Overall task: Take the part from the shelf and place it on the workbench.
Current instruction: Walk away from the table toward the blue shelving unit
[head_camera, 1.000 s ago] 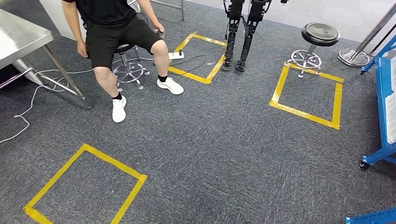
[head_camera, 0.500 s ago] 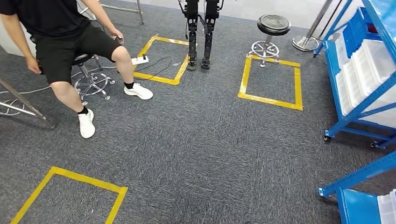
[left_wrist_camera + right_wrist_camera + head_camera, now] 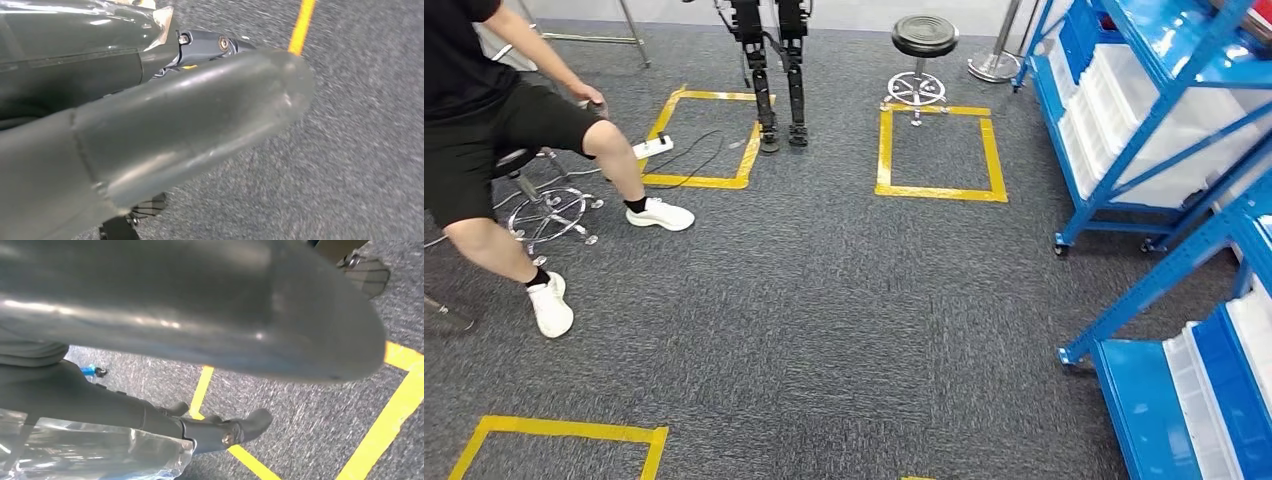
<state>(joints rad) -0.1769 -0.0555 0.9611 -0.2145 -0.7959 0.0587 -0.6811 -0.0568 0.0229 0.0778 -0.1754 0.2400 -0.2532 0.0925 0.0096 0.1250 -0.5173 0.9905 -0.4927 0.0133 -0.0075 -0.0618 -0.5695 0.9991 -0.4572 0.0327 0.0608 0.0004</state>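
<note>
The blue shelf is standing at the right on the grey carpet, white bins sitting on its levels. A person is sitting on a stool at the left. Both hands are hanging low; whether their fingers are curling or spreading, I cannot tell

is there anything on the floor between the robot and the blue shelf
Nothing visible does. In the head view the grey carpet runs bare up to the blue shelf on the right. The seated person, the stool and the other robot's legs stand off to the left and far side.
</note>
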